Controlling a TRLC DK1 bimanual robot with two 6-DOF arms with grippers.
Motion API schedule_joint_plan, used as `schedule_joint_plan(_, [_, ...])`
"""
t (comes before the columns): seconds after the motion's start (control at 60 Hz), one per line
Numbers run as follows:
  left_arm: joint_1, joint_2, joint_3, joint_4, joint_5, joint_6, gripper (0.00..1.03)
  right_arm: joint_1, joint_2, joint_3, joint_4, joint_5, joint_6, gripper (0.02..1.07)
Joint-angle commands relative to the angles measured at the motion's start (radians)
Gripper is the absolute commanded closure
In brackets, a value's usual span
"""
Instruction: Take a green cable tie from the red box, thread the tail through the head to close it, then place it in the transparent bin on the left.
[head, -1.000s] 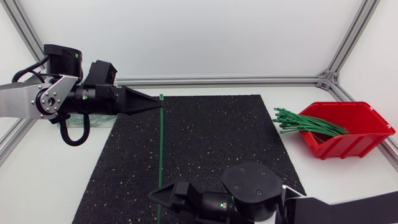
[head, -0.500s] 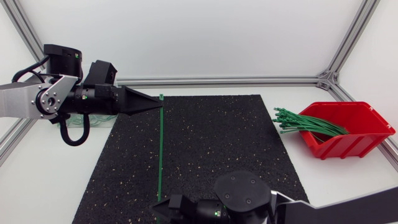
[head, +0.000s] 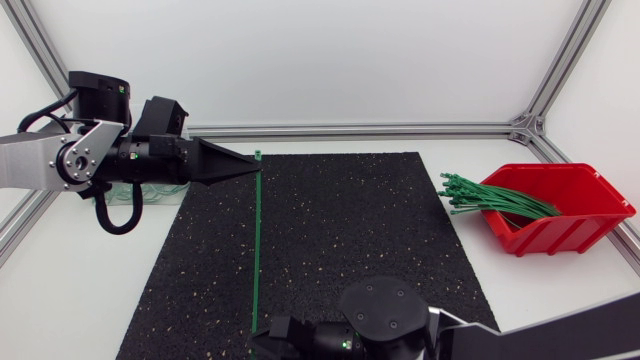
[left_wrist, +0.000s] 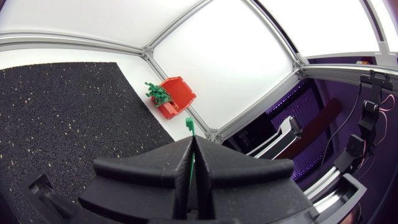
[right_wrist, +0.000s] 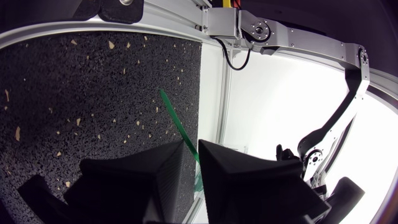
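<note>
Clearly, both arms share one long green plastic cable tie (head: 256, 240), which is stretched straight above the black speckled rubber mat (head: 350, 230). The left arm's matte black gripper (head: 250, 168) has its wedge fingers pressed together on the strip just below the small square head (left_wrist: 188, 122), which sticks out ahead of the fingertips. The right arm's matte black gripper (head: 262, 340), at the near edge of the mat, pinches the other end, and the pointed tail (right_wrist: 163, 94) comes out ahead of its fingers.

I think the tie is held like this so that each arm controls one end. The tail must be bent round and pushed through the head, and for this both ends must be steady. So the tie is not yet closed. The red plastic box (head: 590, 195) with the bundle of spare green ties (head: 495, 198) stands well apart on the right side. The transparent bin (head: 150, 193) waits under the left arm, close for the drop.

Compared with one second ago, the right arm has slid toward the near edge and a little to the left, so less of its gripper is visible from above. The left arm kept almost the same place, and the tie stayed straight.
</note>
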Motion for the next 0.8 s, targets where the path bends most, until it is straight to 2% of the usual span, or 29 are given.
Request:
schedule_joint_plan(0.0, [0.004,0.023,0.005,-0.003,0.022,-0.031,1.0,0.007,0.019,0.014,0.01,0.007,-0.031,0.93])
schedule_joint_plan(0.033, [0.004,0.021,0.005,-0.003,0.022,-0.033,1.0,0.009,0.019,0.014,0.01,0.007,-0.033,1.01])
schedule_joint_plan(0.3, [0.003,-0.011,-0.004,-0.004,0.022,-0.034,1.0,-0.003,-0.03,0.008,0.016,0.003,0.015,1.01])
schedule_joint_plan(0.633, [0.004,-0.117,-0.05,-0.01,0.024,-0.046,1.0,-0.034,-0.224,0.001,0.008,-0.04,0.536,1.01])
schedule_joint_plan(0.783, [-0.002,-0.169,-0.084,-0.006,0.022,-0.052,1.0,-0.036,-0.282,-0.007,-0.004,-0.02,0.665,1.01])
